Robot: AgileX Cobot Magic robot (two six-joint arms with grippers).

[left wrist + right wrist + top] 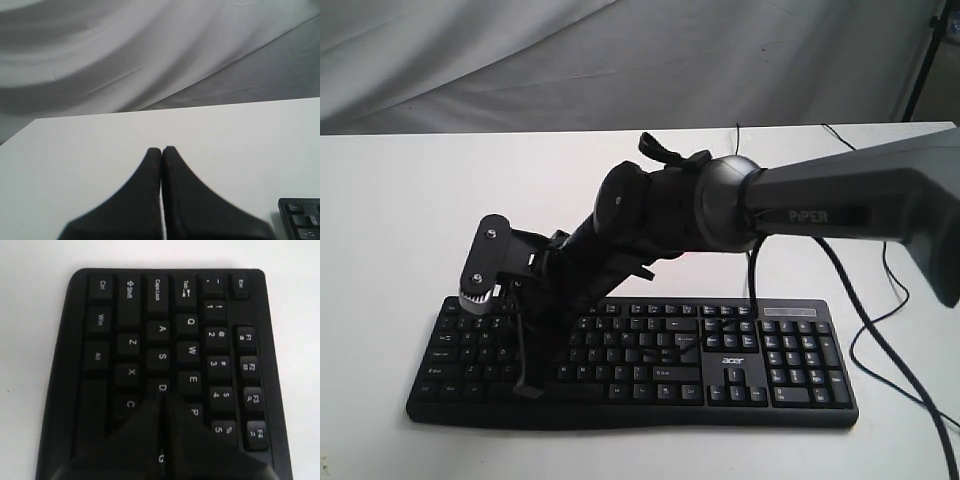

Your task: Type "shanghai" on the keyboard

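Observation:
The black keyboard [740,352] lies on the white table [400,210], near its front edge. My right arm reaches across from the right, over the keyboard's left half. Its gripper [527,388] points down there, shut with nothing in it. In the right wrist view the keyboard [131,315] fills most of the frame, and the closed tips of the right gripper [162,393] sit at the D key, covering the F key. My left gripper [161,148] is shut and empty above bare table. One corner of the keyboard [302,220] shows beside it.
The right arm's thin black cables [877,325] loop over the table to the right of the keyboard. A grey cloth backdrop [620,60] hangs behind the table's far edge. A black stand leg [923,60] is at the back right.

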